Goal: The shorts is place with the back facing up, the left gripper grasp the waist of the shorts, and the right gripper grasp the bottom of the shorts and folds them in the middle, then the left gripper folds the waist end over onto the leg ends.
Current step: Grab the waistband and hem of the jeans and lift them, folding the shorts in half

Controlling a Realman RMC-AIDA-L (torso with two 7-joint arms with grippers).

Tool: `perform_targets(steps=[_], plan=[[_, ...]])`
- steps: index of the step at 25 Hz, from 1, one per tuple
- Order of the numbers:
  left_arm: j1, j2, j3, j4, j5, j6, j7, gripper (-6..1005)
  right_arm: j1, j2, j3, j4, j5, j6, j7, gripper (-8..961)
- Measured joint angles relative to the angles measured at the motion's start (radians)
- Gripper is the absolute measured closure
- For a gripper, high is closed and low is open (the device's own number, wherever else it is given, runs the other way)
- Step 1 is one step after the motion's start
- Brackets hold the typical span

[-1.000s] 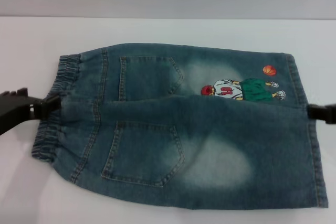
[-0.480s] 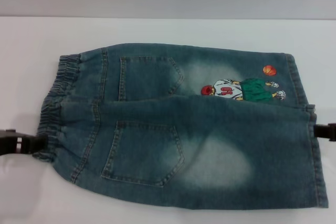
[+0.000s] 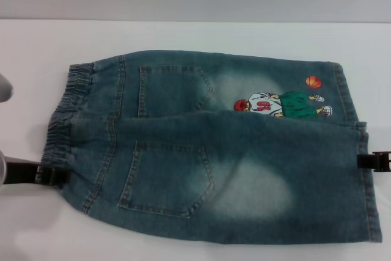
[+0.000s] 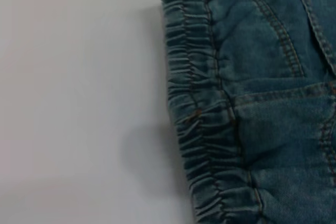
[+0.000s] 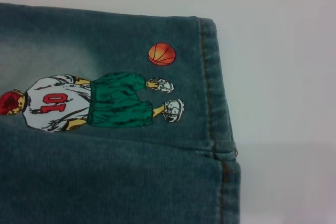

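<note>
Lying between left gripper [image 3: 52,174], right gripper [image 3: 366,160], shorts [image 3: 214,151]

A plain white table [image 3: 201,35] carries only the denim shorts [image 3: 214,151], spread flat across it.

Left gripper [image 3: 46,174] showing as a dark, near-black flat claw with a pale band across it, right gripper [image 3: 374,161] appearing as a small black blocky tip, pale grey rounded part [image 3: 3,87] peeking in
</note>
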Motion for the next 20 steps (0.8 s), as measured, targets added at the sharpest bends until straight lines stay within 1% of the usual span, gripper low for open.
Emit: perform_targets(steps=[4,20], plan=[[-0.025,0.000,0.001,0.029,0.010,-0.006,-0.002,388,-0.001,0.000,-0.002,0.007,-0.001,0.000,0.001,236],[-0.034,0.000,0.001,0.050,0.014,-0.027,-0.012,407,0.004,-0.003,-0.008,0.020,-0.003,-0.001,-0.004,242]])
